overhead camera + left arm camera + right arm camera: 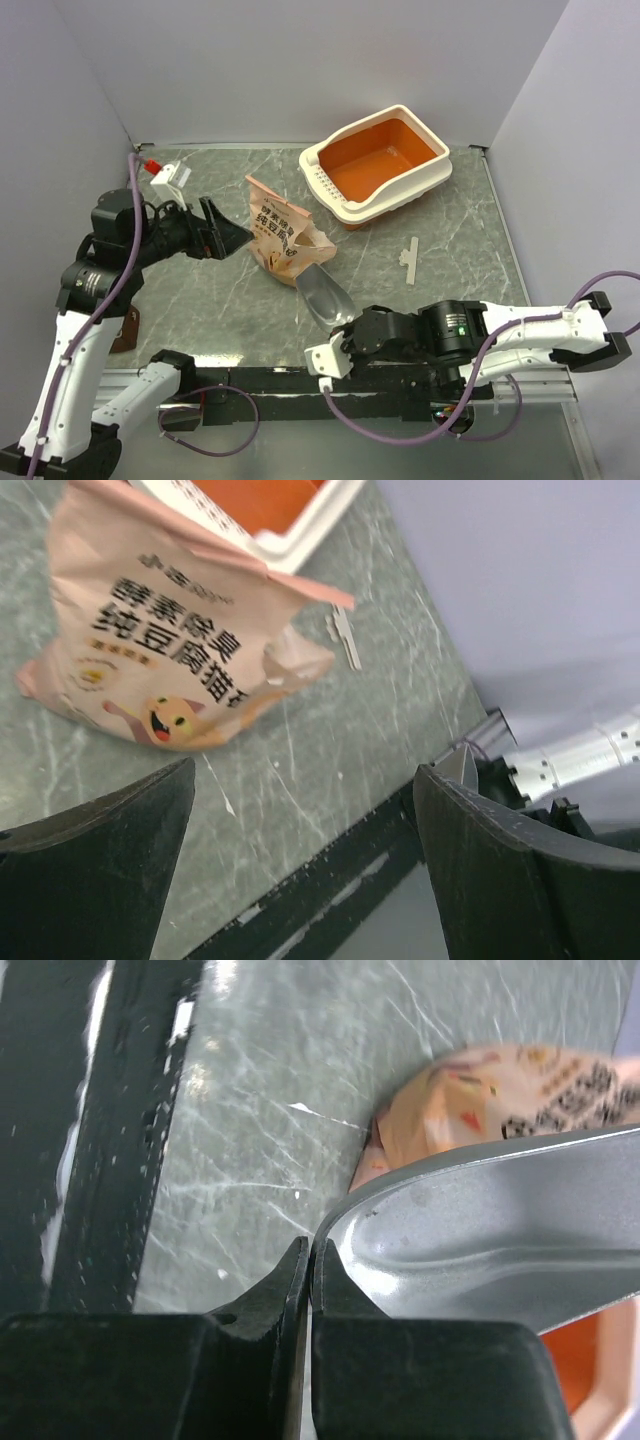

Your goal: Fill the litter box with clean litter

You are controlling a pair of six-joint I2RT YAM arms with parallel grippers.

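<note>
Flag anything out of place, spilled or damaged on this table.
The pink-orange printed paper bag lies crumpled on its side mid-table, its open end ragged. A small white plastic strip lies loose right of it. The orange-lined litter box is bare; nothing looks spilled.

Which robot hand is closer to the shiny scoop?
Right. The right gripper is shut right at the near end of the scoop. The left gripper is open on the other side of the bag, away from the scoop.

litter box (385, 162): far side | bag (283, 236): lying centre | scoop (326, 294): beside bag
</note>
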